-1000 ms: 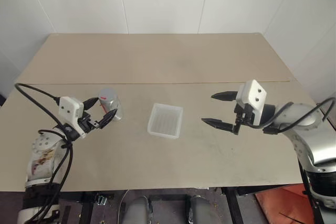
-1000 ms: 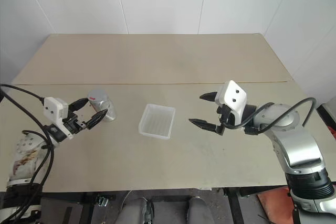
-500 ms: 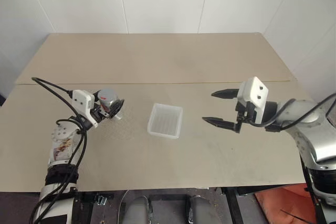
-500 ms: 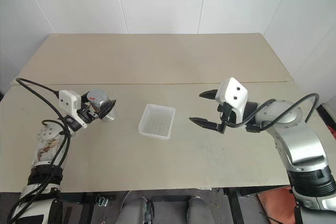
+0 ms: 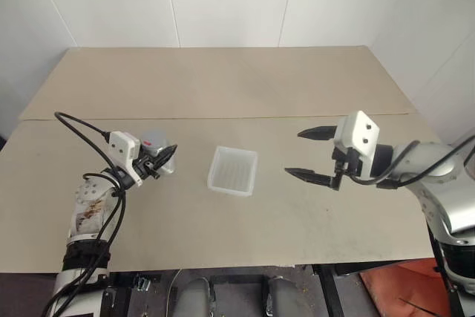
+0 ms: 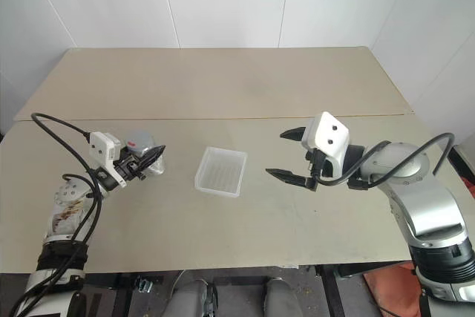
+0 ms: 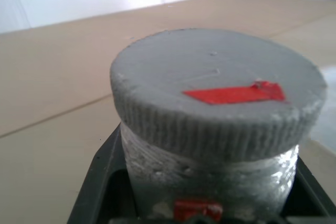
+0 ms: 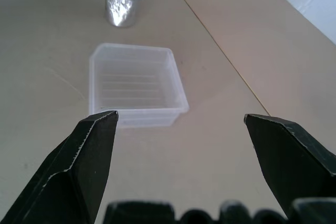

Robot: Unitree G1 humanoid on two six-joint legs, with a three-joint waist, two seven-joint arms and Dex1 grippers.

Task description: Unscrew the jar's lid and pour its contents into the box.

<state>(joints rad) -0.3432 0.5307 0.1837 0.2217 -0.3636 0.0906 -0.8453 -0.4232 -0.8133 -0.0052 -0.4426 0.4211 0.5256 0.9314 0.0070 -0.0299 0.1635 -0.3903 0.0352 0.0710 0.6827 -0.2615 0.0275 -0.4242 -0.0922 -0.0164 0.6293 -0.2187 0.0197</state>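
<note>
The left gripper (image 5: pixel 165 159) has its fingers (image 6: pixel 152 155) clamped on the body of the jar (image 6: pixel 145 158), which stands upright on the bench (image 5: pixel 237 87) with its grey lid (image 7: pixel 218 80) screwed on. The grip sits high on the clear wall, below the ribbed rim, leaving the whole cap free above the fingers, apparently to steady the jar while the lid is turned. A strip of red tape (image 7: pixel 234 94) lies across the lid's top. The right gripper (image 5: pixel 313 154) hangs above the bench with its fingers spread wide and holding nothing, pointed across the box (image 5: pixel 234 171) toward the jar. The box lies between the two sets of fingers, well apart from both and a short way from the jar. It looks empty; the contents cannot be made out inside the jar.
</note>
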